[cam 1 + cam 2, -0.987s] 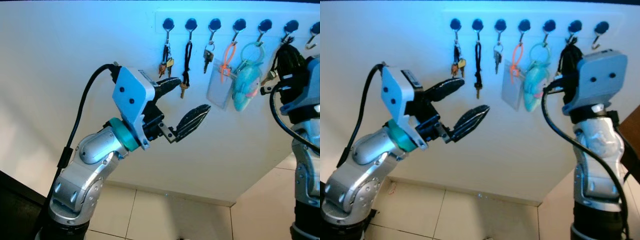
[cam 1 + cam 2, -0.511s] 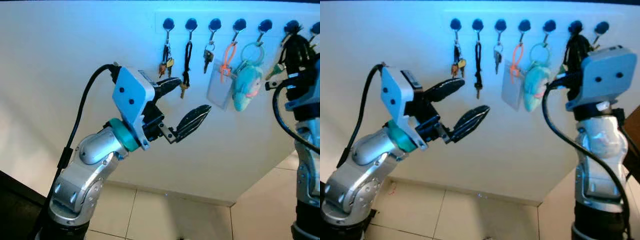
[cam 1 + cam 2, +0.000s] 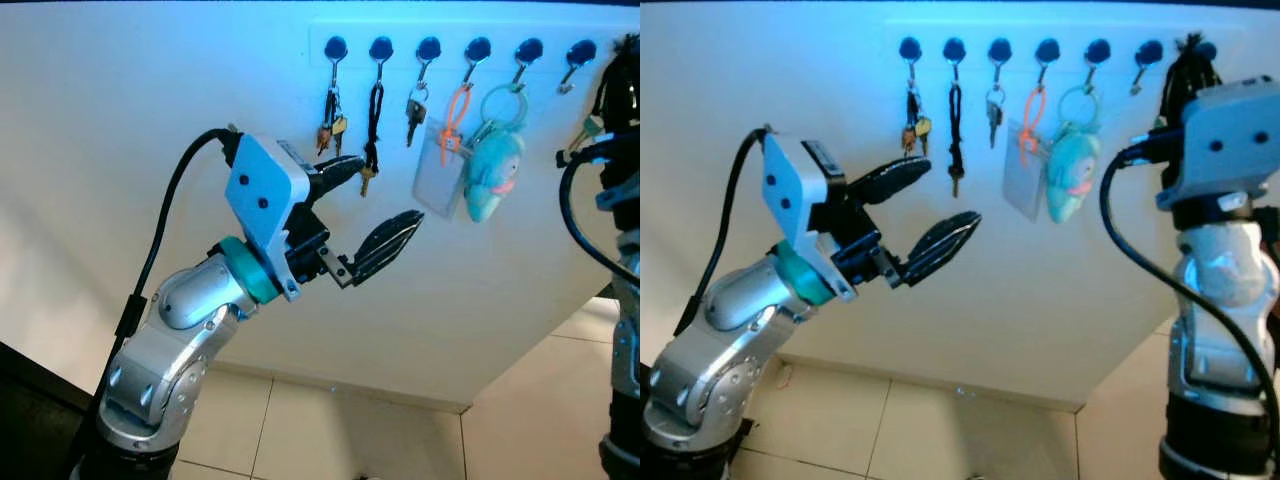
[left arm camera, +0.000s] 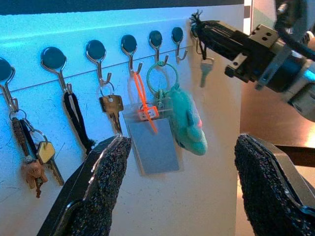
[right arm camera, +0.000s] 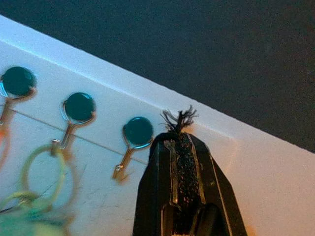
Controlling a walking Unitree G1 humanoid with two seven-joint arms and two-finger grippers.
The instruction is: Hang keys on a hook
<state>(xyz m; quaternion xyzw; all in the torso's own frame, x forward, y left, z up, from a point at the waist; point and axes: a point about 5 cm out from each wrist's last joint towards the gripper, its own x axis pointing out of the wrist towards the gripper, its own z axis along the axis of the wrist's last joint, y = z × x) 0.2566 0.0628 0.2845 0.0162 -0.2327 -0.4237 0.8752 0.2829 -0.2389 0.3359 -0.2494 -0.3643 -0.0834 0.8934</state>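
Observation:
A white rail on the wall carries a row of dark-knobbed hooks. My right gripper is raised at the rail's right end, shut on the black cord of a key that dangles below it. In the right wrist view the shut fingers pinch the frayed cord tip just beside a bare hook. That bare hook hangs just left of the gripper. My left gripper stands open and holds nothing, below the left-hand hooks.
Other hooks hold a key bunch, a black strap with a key, a single key, an orange-tied card sleeve and a teal plush on a ring. Tiled floor lies below the wall.
My right gripper has risen and moved right along the rail with the key, uncovering the hook it was in front of. The left arm has stayed still.

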